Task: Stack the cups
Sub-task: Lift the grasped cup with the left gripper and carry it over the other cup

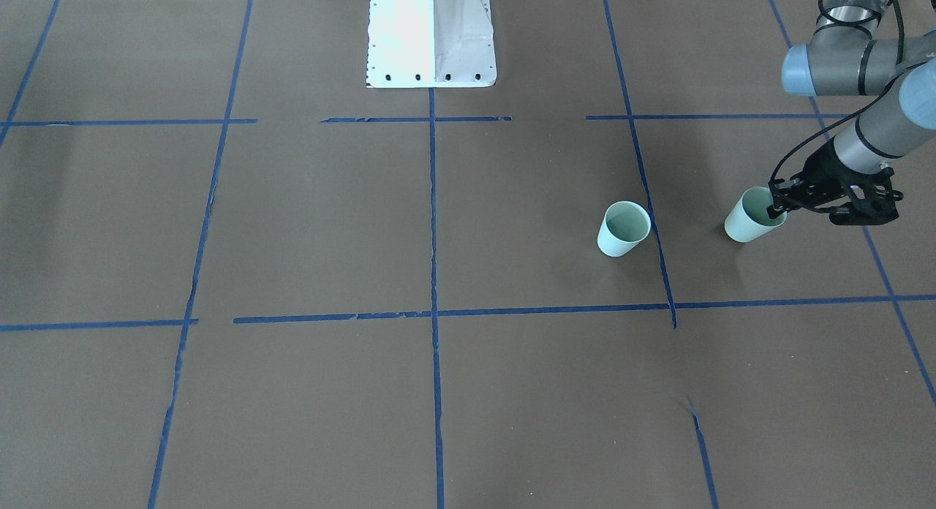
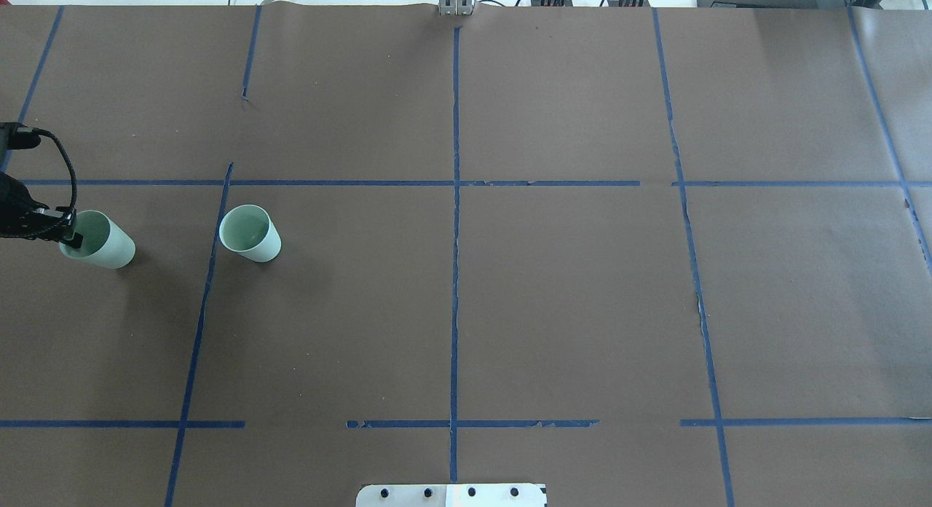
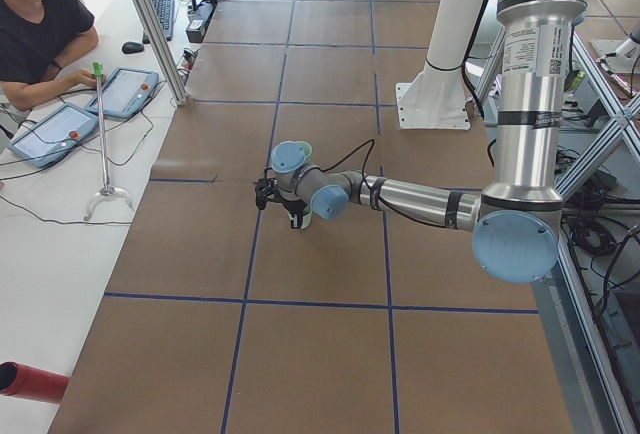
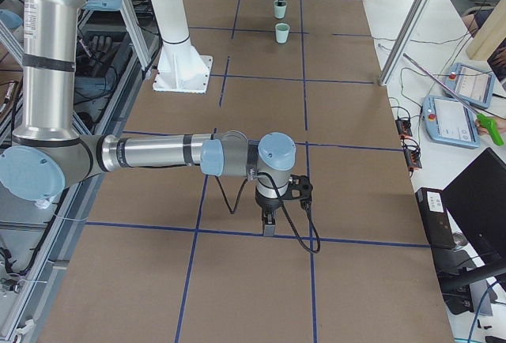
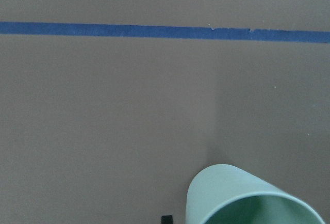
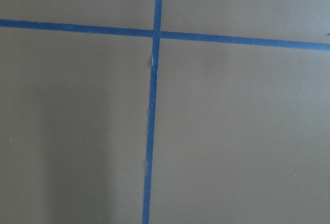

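Observation:
Two pale mint-green cups stand upright on the brown table. One cup (image 1: 624,229) stands free, and it also shows in the overhead view (image 2: 251,234). My left gripper (image 1: 776,202) is at the rim of the other cup (image 1: 747,222), one finger inside and one outside, and looks shut on its wall. That gripper (image 2: 70,235) and this cup (image 2: 104,243) sit at the overhead view's left edge. The left wrist view shows this cup's rim (image 5: 247,198) at the bottom. My right gripper (image 4: 269,223) points down over the table far from the cups, and I cannot tell whether it is open or shut.
Blue tape lines (image 2: 455,201) divide the brown table into squares. The robot's white base plate (image 1: 431,37) stands at the table's robot side. An operator (image 3: 35,24) sits beyond the table's far side with tablets and a metal post (image 3: 105,134).

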Controlling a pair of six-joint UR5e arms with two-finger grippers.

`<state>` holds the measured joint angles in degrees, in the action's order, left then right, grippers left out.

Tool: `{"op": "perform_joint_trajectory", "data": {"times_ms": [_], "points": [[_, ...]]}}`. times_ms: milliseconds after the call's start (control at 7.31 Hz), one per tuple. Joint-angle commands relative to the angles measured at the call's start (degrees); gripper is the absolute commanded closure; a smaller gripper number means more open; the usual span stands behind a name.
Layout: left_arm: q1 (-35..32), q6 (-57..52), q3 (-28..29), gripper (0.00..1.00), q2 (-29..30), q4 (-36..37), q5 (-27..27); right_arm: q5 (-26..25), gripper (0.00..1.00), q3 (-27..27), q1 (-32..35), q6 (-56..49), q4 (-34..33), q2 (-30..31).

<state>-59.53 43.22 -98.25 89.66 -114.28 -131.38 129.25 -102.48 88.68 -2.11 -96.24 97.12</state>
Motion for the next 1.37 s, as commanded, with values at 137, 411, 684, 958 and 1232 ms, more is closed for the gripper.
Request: {"op": "perform_joint_trajectory", "data": {"times_ms": [137, 411, 684, 958, 1232], "points": [[-5.5, 0.4, -13.3, 1.00, 5.2, 17.5, -1.1, 0.0, 0.00, 0.0, 0.0, 0.0, 0.0, 0.0], [-4.7, 12.1, -13.4, 1.00, 11.5, 20.2, -0.7, 0.0, 0.00, 0.0, 0.0, 0.0, 0.0, 0.0], [5.9, 23.4, -10.0, 1.00, 18.1, 20.2, 1.5, 0.0, 0.00, 0.0, 0.0, 0.0, 0.0, 0.0], [7.4, 24.9, -9.4, 1.00, 18.7, 20.1, 3.0, 0.0, 0.00, 0.0, 0.0, 0.0, 0.0, 0.0], [7.7, 24.8, -9.6, 1.00, 18.6, 20.1, 5.2, 0.0, 0.00, 0.0, 0.0, 0.0, 0.0, 0.0]]}}
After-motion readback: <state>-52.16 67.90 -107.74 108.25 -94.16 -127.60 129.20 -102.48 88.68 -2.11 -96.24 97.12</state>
